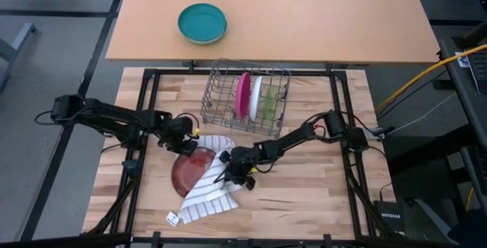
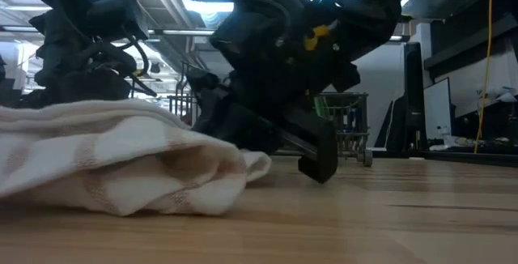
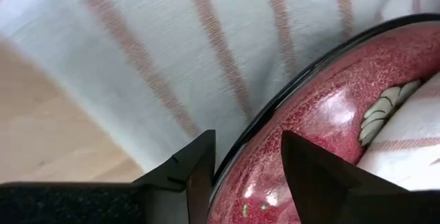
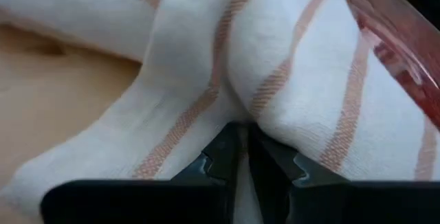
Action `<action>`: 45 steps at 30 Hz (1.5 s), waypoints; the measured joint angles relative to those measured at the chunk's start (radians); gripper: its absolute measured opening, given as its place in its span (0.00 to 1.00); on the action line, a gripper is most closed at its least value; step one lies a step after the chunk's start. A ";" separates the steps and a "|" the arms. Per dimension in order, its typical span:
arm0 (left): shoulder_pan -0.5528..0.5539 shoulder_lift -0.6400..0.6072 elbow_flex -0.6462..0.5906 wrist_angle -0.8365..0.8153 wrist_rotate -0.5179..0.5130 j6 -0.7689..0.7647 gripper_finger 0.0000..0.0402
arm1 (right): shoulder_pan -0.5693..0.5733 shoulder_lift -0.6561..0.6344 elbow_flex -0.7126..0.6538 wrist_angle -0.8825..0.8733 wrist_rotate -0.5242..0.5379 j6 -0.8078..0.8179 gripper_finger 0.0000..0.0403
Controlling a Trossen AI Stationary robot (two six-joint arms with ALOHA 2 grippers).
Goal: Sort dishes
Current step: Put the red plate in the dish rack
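The dark red plate (image 1: 190,170) lies flat on the wooden table, partly under the white striped cloth (image 1: 207,191). My left gripper (image 1: 190,143) is open at the plate's far-left rim (image 3: 275,107). One finger stands outside the rim and one over the plate's inside; I cannot tell if they touch it. My right gripper (image 1: 228,173) is shut on the cloth beside the plate. The magenta-pink plate (image 1: 243,96) and the pale green plate (image 1: 257,96) stand on edge in the wire rack (image 1: 221,88). My right gripper pinches a raised fold of the striped cloth (image 4: 237,110) between its two fingertips (image 4: 220,157), coming low from the table's right side. The cloth lies slack on the table and over the red plate's edge (image 4: 392,38).
The wire rack stands at the wooden table's far edge. A teal bowl (image 1: 202,22) sits on the tan table beyond it. Bare wood lies to the right of and nearer than the cloth. In the low view the bunched cloth (image 2: 121,167) fills the near left.
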 joint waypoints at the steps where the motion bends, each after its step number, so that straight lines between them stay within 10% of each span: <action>1: -0.009 0.000 0.000 0.001 0.000 0.000 0.39 | -0.003 0.001 0.005 -0.004 0.003 0.013 0.11; 12: -0.086 -0.001 0.001 0.006 0.006 0.005 0.39 | -0.069 0.002 0.020 -0.046 0.072 0.285 0.06; 45: -0.090 -0.001 -0.023 0.004 -0.023 -0.027 0.39 | -0.061 -0.175 0.015 -0.177 -0.018 0.236 0.04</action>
